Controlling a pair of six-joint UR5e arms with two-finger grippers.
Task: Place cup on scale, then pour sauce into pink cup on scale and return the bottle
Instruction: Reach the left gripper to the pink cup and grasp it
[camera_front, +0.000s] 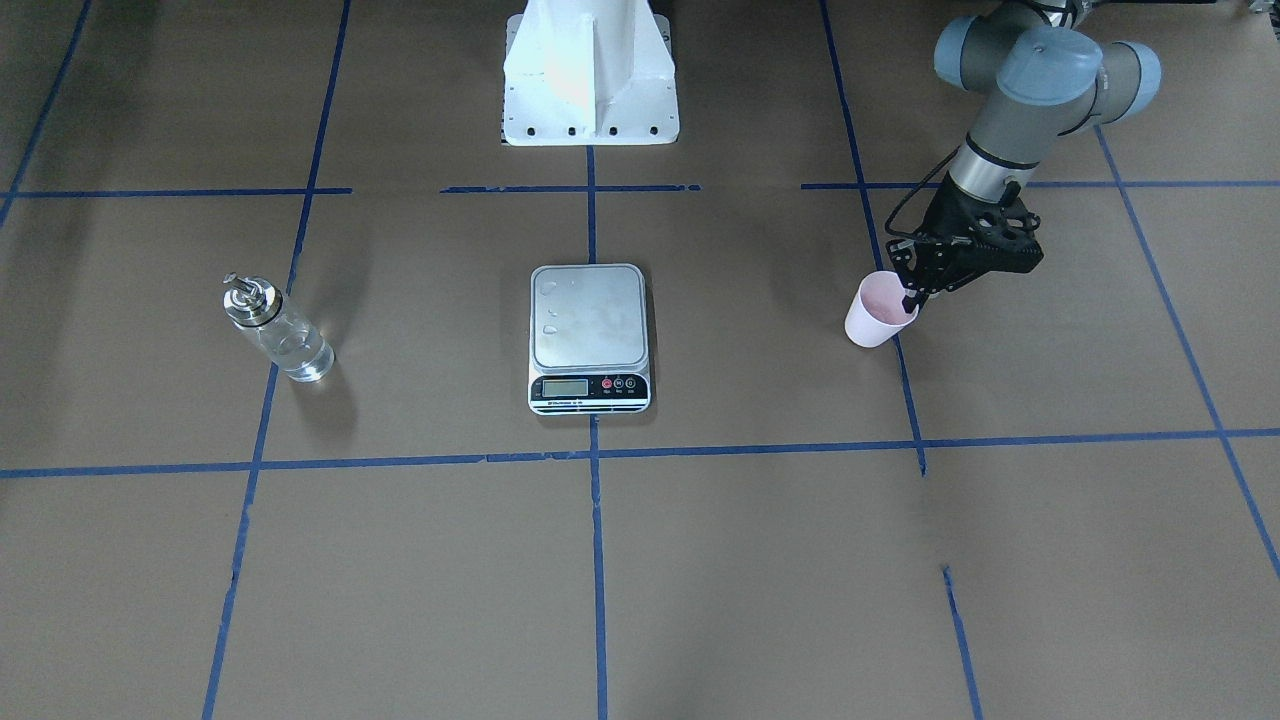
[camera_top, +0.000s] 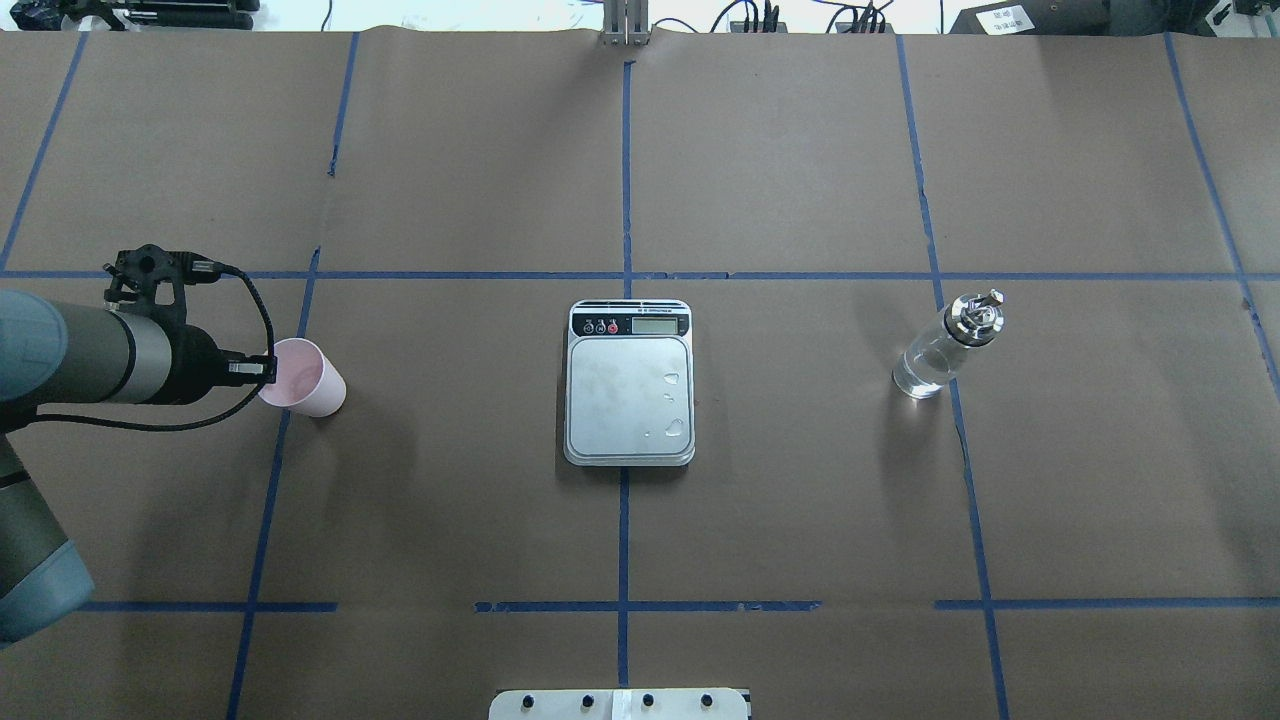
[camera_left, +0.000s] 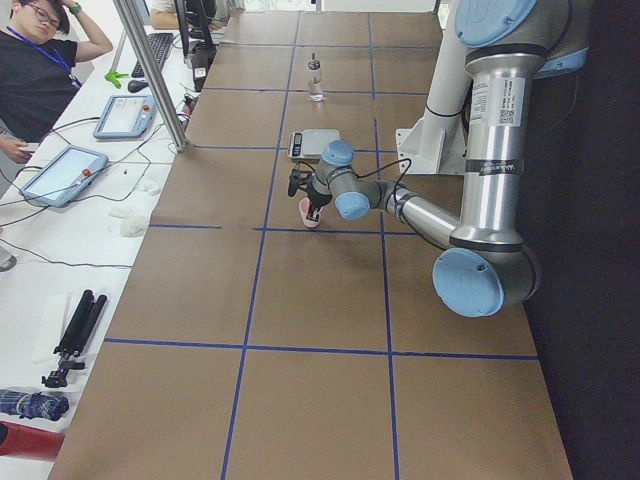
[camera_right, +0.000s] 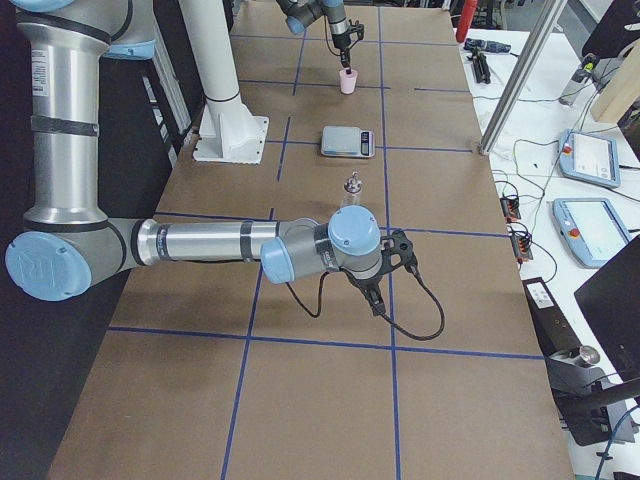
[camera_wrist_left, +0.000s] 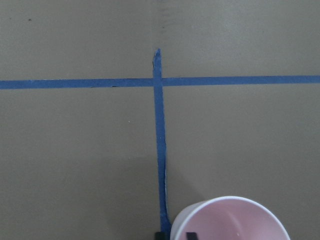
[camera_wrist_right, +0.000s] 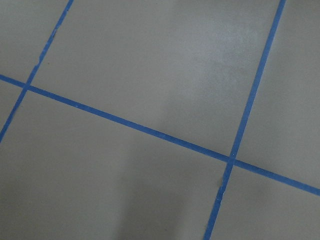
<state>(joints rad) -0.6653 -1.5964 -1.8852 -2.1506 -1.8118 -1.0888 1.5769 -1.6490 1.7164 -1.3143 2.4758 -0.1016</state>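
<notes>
The pale pink cup (camera_front: 878, 318) stands on the brown table, well to the robot's left of the scale (camera_front: 588, 315); it also shows in the overhead view (camera_top: 305, 380) and at the bottom of the left wrist view (camera_wrist_left: 230, 222). My left gripper (camera_front: 912, 300) is shut on the cup's rim, one finger inside and one outside. The scale's platform (camera_top: 628, 400) holds only a few drops. The clear glass bottle (camera_top: 945, 345) with a metal spout stands upright to the scale's right, partly filled with clear liquid. My right gripper (camera_right: 377, 298) hovers over bare table, away from the bottle; I cannot tell if it is open.
The white robot base (camera_front: 590, 75) stands behind the scale. Blue tape lines (camera_top: 625, 180) divide the brown table. A side bench with tablets (camera_left: 60, 175) and an operator (camera_left: 40, 60) runs along the table's far edge.
</notes>
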